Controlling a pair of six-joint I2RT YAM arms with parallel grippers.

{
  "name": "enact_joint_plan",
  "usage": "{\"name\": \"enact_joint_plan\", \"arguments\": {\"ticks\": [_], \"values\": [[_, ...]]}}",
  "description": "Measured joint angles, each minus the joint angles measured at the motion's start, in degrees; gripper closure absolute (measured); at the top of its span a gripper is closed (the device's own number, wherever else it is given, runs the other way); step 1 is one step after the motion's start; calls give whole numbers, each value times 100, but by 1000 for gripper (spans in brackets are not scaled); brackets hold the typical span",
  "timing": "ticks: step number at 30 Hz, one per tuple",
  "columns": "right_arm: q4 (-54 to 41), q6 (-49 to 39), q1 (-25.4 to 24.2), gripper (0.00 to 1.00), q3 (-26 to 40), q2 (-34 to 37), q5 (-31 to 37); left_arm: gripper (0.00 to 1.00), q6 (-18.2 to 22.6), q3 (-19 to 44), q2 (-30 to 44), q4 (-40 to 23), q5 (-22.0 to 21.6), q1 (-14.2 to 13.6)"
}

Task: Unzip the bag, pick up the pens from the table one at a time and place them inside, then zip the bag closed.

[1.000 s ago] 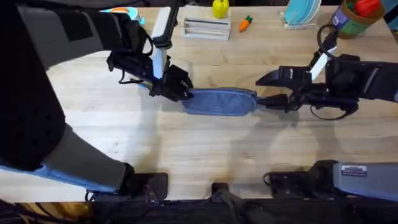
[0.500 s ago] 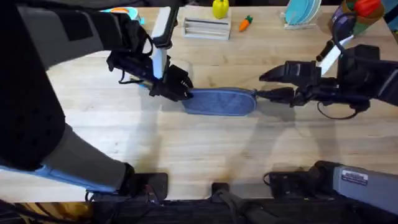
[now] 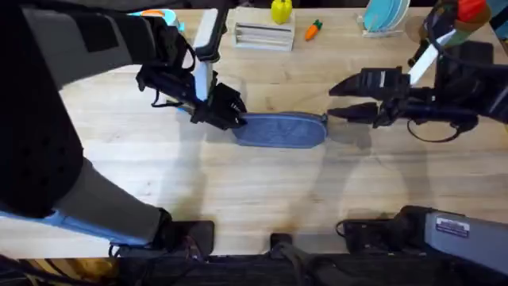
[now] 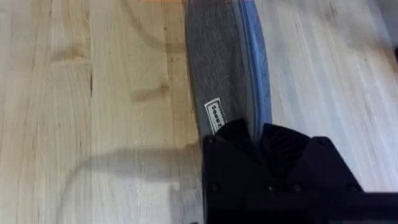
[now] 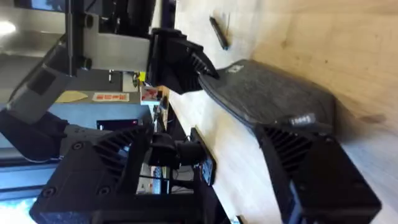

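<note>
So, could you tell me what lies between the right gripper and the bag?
Only bare table: in the overhead view, the right gripper hovers just off the bag end.

The bag [image 3: 279,129] lies lengthwise across the middle of the table [image 3: 254,199], between the 2 grippers. The left gripper [image 3: 235,117] clamps its left end; the right gripper [image 3: 343,99], fingers apart, sits just beyond its right end. A pen [image 5: 218,33] lies on the table beyond the left gripper.

Even, bright light falls from above onto the pale wooden surface [image 3: 262,191], casting soft grey shadows beneath both arms, while the left arm looms dark and blurred near the overhead camera, and the right wrist's foreground fingers [image 5: 317,180] sit out of focus.
</note>
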Motion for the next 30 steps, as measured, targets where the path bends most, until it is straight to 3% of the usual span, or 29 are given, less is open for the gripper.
{"name": "enact_joint_plan", "arguments": {"ticks": [7, 16, 22, 30], "values": [[-807, 1, -9, 5, 899, 0, 341, 959, 0, 0, 0, -13, 0, 0], [-2694, -611, -9, 6, 1874, -33, 1470, 959, 0, 0, 1, -15, 0, 0], [-3037, -833, -82, 5, 1941, -376, 2076, 959, 0, 0, -1, -15, 0, 0], [-3523, -1051, -760, 5, 1941, -774, 2364, 959, 0, 0, 0, -19, 0, 0]]}}
